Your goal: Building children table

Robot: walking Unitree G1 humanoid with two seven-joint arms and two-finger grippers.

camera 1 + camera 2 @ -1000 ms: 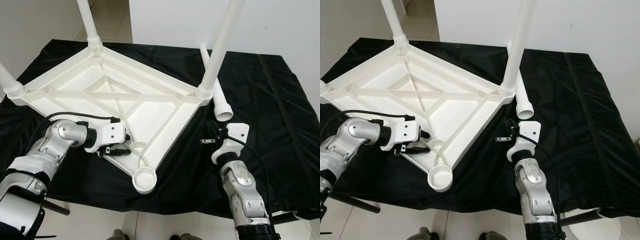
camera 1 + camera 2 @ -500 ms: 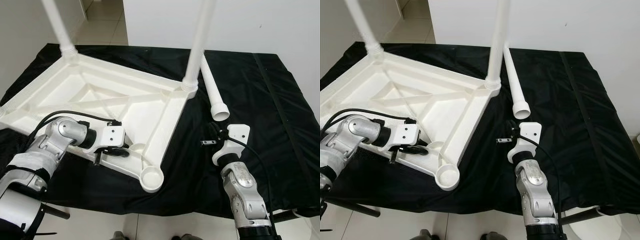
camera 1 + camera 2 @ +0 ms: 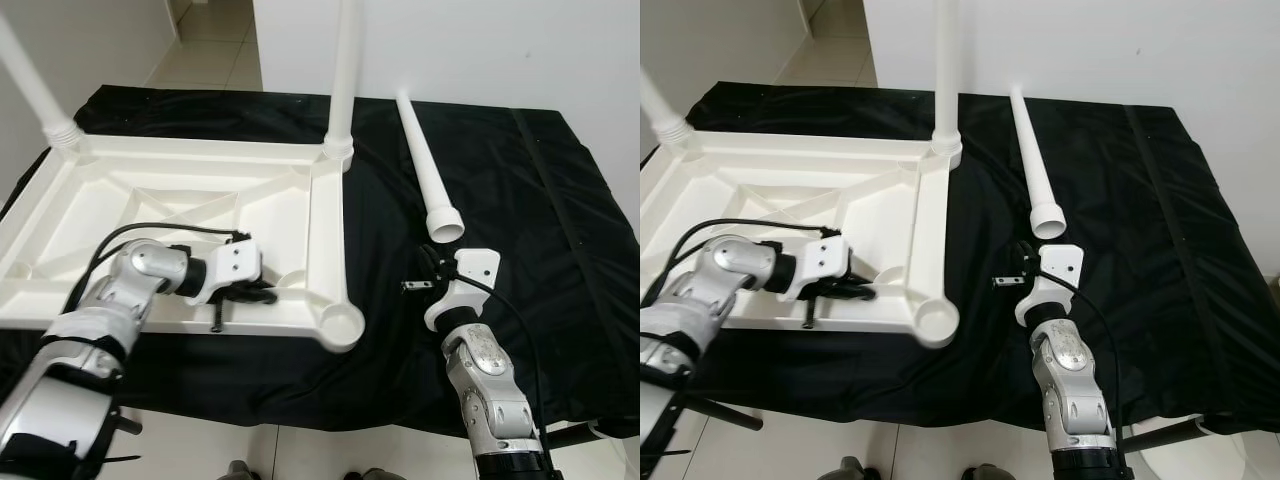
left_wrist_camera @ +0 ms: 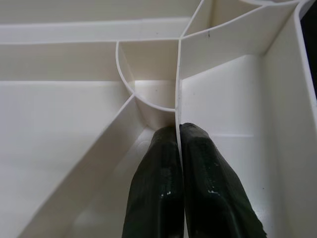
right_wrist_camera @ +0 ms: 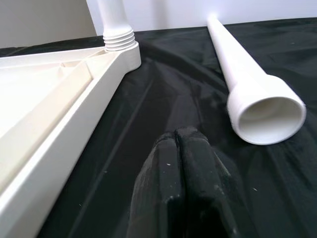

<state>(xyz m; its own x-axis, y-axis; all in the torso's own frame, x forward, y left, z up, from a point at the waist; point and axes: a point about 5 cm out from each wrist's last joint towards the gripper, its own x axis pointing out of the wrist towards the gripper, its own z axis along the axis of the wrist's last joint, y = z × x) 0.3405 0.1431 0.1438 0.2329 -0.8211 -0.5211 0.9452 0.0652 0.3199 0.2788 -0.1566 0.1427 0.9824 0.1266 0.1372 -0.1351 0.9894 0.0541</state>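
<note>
One socket (image 3: pixel 341 322) at the near corner of the upturned top (image 3: pixel 150 215) is empty, and it lies just beside the left gripper (image 3: pixel 252 291), whose jaws are pinched on a thin rib (image 4: pixel 179 106) inside the top. The right gripper (image 3: pixel 428 283) rests with its jaws pressed together on nothing, over the black cloth (image 3: pixel 540 200), and the loose leg (image 3: pixel 426 172) lies just ahead of it, wide open end (image 5: pixel 266 115) toward the fingers. Two legs (image 3: pixel 344 75) already stand in the far corners. To do the step well, the left gripper should hold the top steady by that rib while the right opens, takes the leg near its wide end and carries it across to the empty socket, upright before pressing down. A skewed entry would likely jam.
</note>
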